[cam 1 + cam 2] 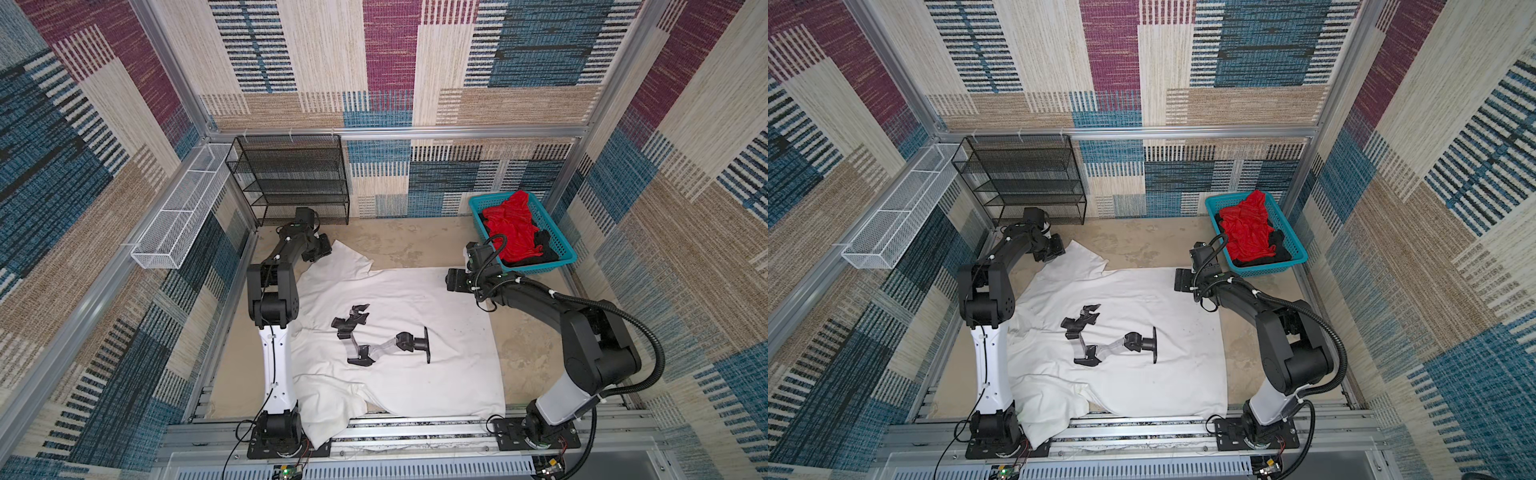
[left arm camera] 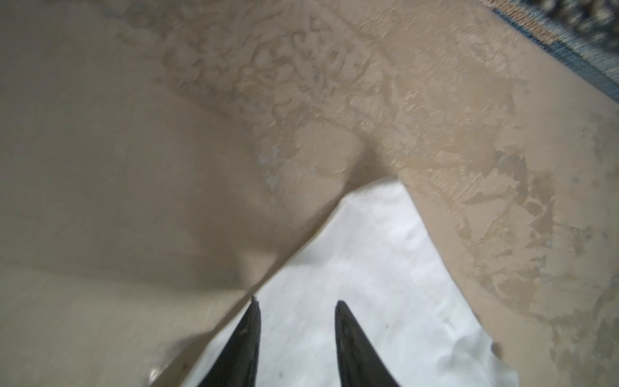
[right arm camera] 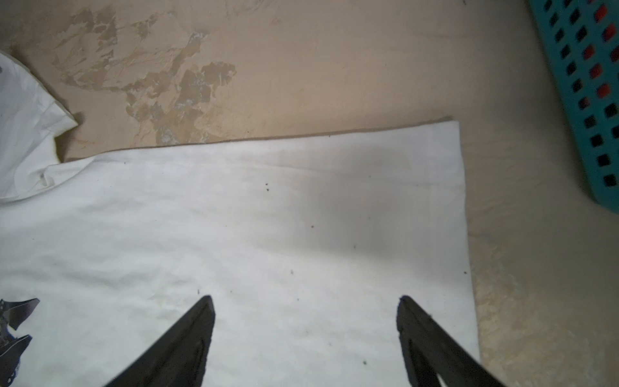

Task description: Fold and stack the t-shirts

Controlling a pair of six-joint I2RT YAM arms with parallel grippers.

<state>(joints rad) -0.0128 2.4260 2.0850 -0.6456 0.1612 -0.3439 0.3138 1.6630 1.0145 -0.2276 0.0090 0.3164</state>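
- White t-shirt (image 1: 415, 316) lies spread print-up on the bench (image 1: 415, 245), with one sleeve draped over the front rail (image 1: 415, 428).
- Left claw (image 2: 296, 301), partly open, hovers over the far sleeve tip. The view is blurred, but it seems to grip nothing.
- Right claw (image 3: 306, 298), wide open and empty, hangs above the shirt's far right corner.
- Red t-shirt (image 1: 513, 226) and black t-shirt (image 1: 544, 245) sit in the basket (image 1: 540, 268).

This is a robotics lab test cell: an aluminium frame (image 1: 457, 133) lined with patterned carpet panels (image 1: 390, 50) boxes in the bench (image 1: 415, 245). A left arm (image 1: 276, 365) and a right arm (image 1: 594, 349) are bolted to a slotted rail (image 1: 415, 432) along the bench's front edge, with exposed cables (image 1: 648, 332).
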